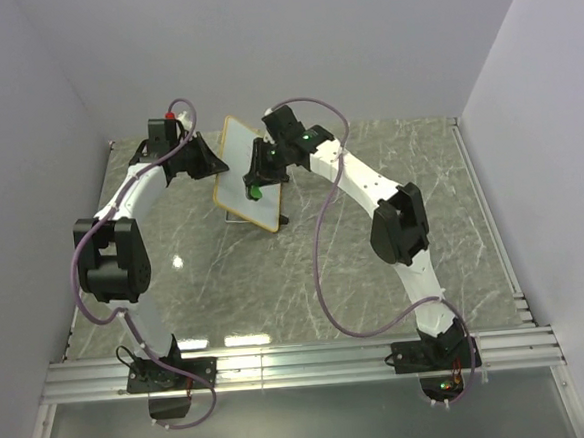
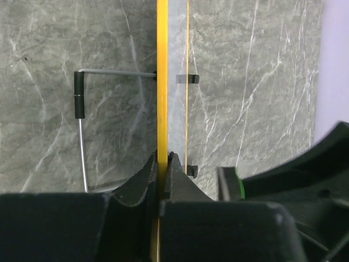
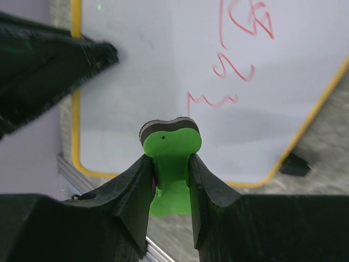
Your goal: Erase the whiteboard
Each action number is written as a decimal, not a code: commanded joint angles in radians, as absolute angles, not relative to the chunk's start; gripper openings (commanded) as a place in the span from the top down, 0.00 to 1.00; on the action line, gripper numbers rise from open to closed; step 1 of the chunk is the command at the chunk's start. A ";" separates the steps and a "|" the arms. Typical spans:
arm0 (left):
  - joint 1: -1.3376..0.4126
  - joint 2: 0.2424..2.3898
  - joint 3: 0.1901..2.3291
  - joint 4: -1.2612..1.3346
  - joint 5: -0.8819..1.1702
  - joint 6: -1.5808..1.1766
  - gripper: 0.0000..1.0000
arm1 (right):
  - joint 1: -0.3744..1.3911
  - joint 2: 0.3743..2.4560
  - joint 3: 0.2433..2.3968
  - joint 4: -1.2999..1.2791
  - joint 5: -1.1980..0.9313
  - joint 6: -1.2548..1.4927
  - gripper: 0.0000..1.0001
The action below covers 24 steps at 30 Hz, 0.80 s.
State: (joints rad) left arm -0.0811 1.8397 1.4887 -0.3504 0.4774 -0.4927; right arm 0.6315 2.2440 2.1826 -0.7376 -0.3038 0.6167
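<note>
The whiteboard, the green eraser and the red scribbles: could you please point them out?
whiteboard (image 3: 152,65), right wrist view, bare white writing surface.
green eraser (image 3: 172,146), right wrist view, its green front face.
red scribbles (image 3: 233,66), right wrist view, the middle curled stroke.

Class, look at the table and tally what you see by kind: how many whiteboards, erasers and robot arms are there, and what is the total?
Whiteboard: 1
Green eraser: 1
Robot arms: 2, the left arm and the right arm
Total: 4
</note>
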 commanded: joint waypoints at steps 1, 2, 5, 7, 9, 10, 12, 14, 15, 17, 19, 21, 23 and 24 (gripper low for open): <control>-0.092 1.874 1.502 -0.500 0.426 -0.380 1.00 | 0.640 2.278 2.282 -0.641 -0.367 0.698 1.00; -0.092 1.876 1.500 -0.500 0.433 -0.385 1.00 | 0.646 2.289 2.319 -0.644 -0.364 0.703 1.00; -0.097 1.876 1.491 -0.491 0.437 -0.393 1.00 | 0.647 2.318 2.330 -0.624 -0.367 0.727 1.00; -0.098 1.882 1.499 -0.500 0.440 -0.391 1.00 | 0.649 2.338 2.324 -0.618 -0.364 0.739 1.00; -0.098 1.887 1.505 -0.499 0.439 -0.393 1.00 | 0.650 2.355 2.322 -0.615 -0.361 0.738 1.00; -0.100 1.891 1.508 -0.500 0.439 -0.393 1.00 | 0.652 2.374 2.321 -0.617 -0.353 0.736 1.00; -0.101 1.902 1.522 -0.503 0.431 -0.391 1.00 | 0.655 2.394 2.324 -0.623 -0.351 0.724 1.00; -0.104 1.911 1.540 -0.521 0.428 -0.384 1.00 | 0.658 2.422 2.319 -0.644 -0.333 0.703 1.00; -0.104 1.917 1.545 -0.532 0.426 -0.380 1.00 | 0.658 2.428 2.315 -0.649 -0.330 0.700 1.00; -0.104 1.917 1.551 -0.538 0.425 -0.377 1.00 | 0.658 2.450 2.295 -0.652 -0.325 0.689 1.00; -0.104 1.911 1.540 -0.532 0.436 -0.380 1.00 | 0.657 2.473 2.290 -0.658 -0.319 0.677 1.00; -0.104 1.913 1.532 -0.531 0.437 -0.379 1.00 | 0.650 2.490 2.295 -0.687 -0.304 0.660 1.00; -0.104 1.914 1.522 -0.529 0.442 -0.376 1.00 | 0.638 2.500 2.272 -0.693 -0.299 0.654 1.00; -0.104 1.914 1.516 -0.525 0.443 -0.376 1.00 | 0.632 2.502 2.260 -0.695 -0.293 0.652 1.00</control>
